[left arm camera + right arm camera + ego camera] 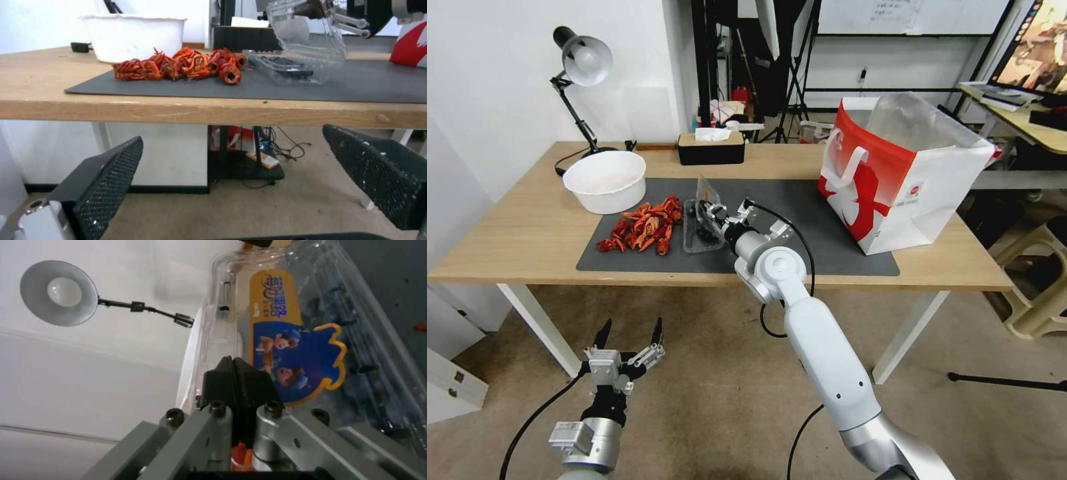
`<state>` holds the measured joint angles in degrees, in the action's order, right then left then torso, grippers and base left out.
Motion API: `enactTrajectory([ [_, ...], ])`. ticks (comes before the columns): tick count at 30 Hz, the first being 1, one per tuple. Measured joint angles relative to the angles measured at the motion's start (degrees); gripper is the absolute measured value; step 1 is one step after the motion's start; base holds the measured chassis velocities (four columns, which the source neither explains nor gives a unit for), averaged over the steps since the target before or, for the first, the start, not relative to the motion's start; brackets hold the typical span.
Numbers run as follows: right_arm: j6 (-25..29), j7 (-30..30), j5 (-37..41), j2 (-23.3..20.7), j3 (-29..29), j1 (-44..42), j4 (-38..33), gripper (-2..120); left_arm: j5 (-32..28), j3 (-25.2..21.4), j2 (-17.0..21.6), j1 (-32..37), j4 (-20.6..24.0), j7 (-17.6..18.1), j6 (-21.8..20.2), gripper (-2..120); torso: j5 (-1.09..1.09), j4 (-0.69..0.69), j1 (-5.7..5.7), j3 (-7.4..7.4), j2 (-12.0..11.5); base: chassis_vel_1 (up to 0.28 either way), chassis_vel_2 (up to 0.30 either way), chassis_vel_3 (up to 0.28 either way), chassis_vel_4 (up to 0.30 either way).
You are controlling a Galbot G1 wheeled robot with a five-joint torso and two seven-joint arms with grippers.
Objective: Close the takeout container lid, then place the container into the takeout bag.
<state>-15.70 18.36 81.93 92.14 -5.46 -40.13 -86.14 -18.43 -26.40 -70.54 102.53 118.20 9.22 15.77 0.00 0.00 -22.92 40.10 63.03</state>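
— Where is the box, and what are your grippers doing?

— The takeout container (702, 230) sits on the dark mat (820, 200), between the pile of red crayfish (644, 227) and the takeout bag (904, 177), which stands well apart at the mat's far right end. My right gripper (715, 212) is at the lid (707, 193), which stands raised and tilted over the base. My left gripper (630, 347) hangs low in front of the table (514, 233), fingers spread apart, holding nothing.

— What does each camera add?

— From my head I see the layout: the white bowl (604, 180), the desk lamp (582, 63), the tissue box (710, 148). My left wrist looks from just above table height and shows the lid (309, 36) half open above the dark berries (285, 65) in the base. My right wrist shows my pads (238, 380) pressed together, against the clear edge of the lid just beside its orange and blue label (293, 350).

— Anything unclear?

— My arm covers part of the container from the head. In the right wrist view, I cannot tell whether plastic is pinched between the pads or merely lies behind them. The bag's inside is hidden behind its clear liner.
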Motion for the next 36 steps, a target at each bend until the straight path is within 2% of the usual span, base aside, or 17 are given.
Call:
enactTrajectory([
  [26, -4.3, 4.6, -0.8, 0.0, -0.3, 0.7, 0.8, 0, -0.4, 0.1, 0.3, -0.7, -0.1, 0.1, 0.0, 100, 0.00, 0.00, 0.00, 0.00, 0.0, 0.000, 0.000, 0.000, 0.000],
  [29, -5.4, 5.7, -0.8, 0.0, -0.5, 1.1, 0.8, 0, -1.9, 0.2, 0.9, -1.1, 0.5, 0.2, -0.7, 100, 0.00, 0.00, 0.00, 0.00, 0.0, 0.000, 0.000, 0.000, 0.000],
  [33, -9.5, 10.0, -0.7, 0.0, -0.8, 1.9, 0.8, 0, -9.5, 0.2, 4.0, -3.5, 3.0, 0.3, -3.6, 100, 0.00, 0.00, 0.00, 0.00, 0.0, 0.000, 0.000, 0.000, 0.000],
  [34, -9.5, 10.0, -0.7, 0.0, -0.8, 1.9, 0.8, 0, -9.5, 0.2, 4.0, -3.5, 3.0, 0.3, -3.6, 100, 0.00, 0.00, 0.00, 0.00, 0.0, 0.000, 0.000, 0.000, 0.000],
  [36, -10.5, 10.8, -0.7, 0.0, -0.8, 2.0, 0.8, 0, -13.7, 0.4, 5.8, -4.7, 4.6, 0.4, -5.2, 100, 0.00, 0.00, 0.00, 0.00, 0.0, 0.000, 0.000, 0.000, 0.000],
])
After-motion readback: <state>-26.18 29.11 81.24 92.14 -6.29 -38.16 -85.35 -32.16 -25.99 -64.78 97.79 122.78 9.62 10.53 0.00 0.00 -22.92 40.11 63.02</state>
